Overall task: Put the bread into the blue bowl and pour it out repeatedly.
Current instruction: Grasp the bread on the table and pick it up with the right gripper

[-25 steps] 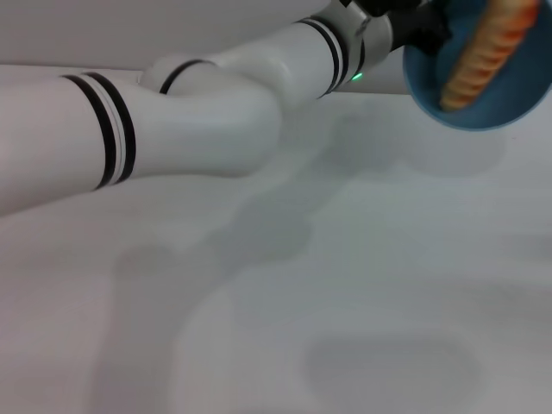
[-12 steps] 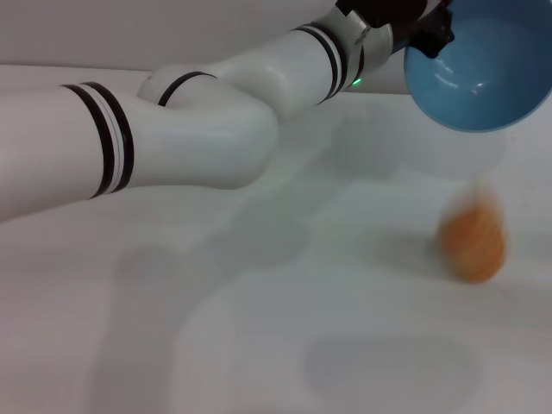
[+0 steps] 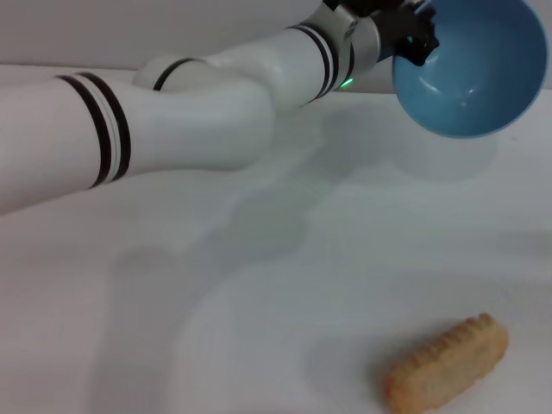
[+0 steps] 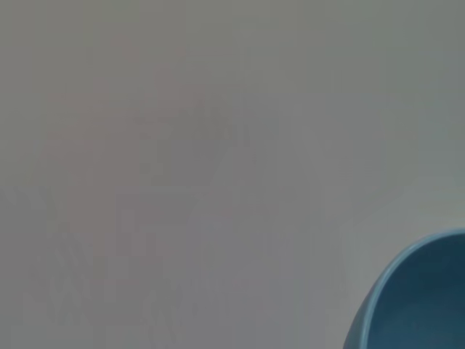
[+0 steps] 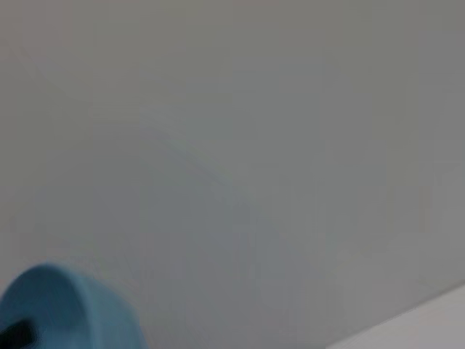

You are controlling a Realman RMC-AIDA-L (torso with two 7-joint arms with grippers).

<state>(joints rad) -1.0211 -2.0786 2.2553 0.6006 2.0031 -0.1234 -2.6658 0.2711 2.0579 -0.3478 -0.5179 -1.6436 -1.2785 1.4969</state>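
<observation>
- Three views were recorded, listed here one after another.
- Head view: the left arm (image 3: 172,121) reached from the left edge across the white table (image 3: 259,285) toward the far right corner.
- Head view: the left gripper (image 3: 412,36) was clamped on the far-left rim of the blue bowl (image 3: 470,73), with a dark finger (image 3: 420,43) lapping over that rim.
- Head view: the blue bowl was held raised off the table and tipped on its side, its glossy inside facing the camera and holding nothing.
- Head view: the bowl's shadow lay on the table just under it.
- Head view: the bread (image 3: 447,365) lay on the table at the near right, well apart from the bowl and almost straight below it in the picture.
- Head view: the loaf rested on its side with its ridged top toward the far side, its long axis running diagonally from near-left to far-right, and touched neither arm.
- Head view: a green indicator light (image 3: 345,84) was lit on the left wrist.
- Left wrist view: only a curved portion of the blue bowl showed in one corner against a plain grey surface; the gripper's own fingers were not in the picture.
- Right wrist view: the blue bowl appeared farther off in one corner, with a dark gripper part at its rim.
- Right gripper: it appeared in no view.
</observation>
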